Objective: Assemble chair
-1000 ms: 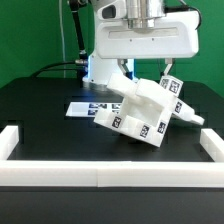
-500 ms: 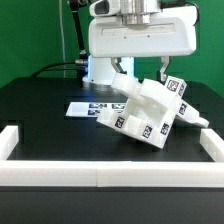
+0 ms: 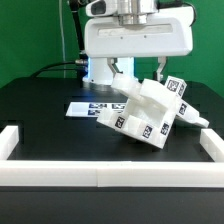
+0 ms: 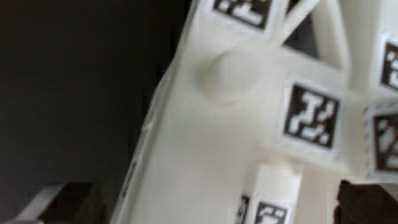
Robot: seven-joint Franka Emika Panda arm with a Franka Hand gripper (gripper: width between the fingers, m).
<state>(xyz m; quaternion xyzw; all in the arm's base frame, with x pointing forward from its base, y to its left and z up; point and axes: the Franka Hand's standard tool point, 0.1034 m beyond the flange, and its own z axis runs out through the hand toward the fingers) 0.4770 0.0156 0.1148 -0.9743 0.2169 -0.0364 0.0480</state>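
The chair (image 3: 145, 112), a partly built white blocky piece with black-and-white tags, lies tilted on the black table at the exterior view's right of centre. My gripper (image 3: 141, 70) hangs just above its upper edge. The jaws stand apart and hold nothing. One finger (image 3: 120, 69) is on the exterior view's left and the other on its right. In the wrist view the chair (image 4: 214, 130) fills the picture, with a round knob (image 4: 231, 72) and several tags. The dark fingertips (image 4: 50, 206) sit at the two lower corners, either side of the chair.
The marker board (image 3: 82, 106) lies flat behind the chair on the exterior view's left. A white rail (image 3: 100, 175) borders the table's front and sides. The robot's base (image 3: 96, 68) stands at the back, with cables beside it.
My gripper has risen a little above the chair. The chair has moved slightly to the exterior view's right.
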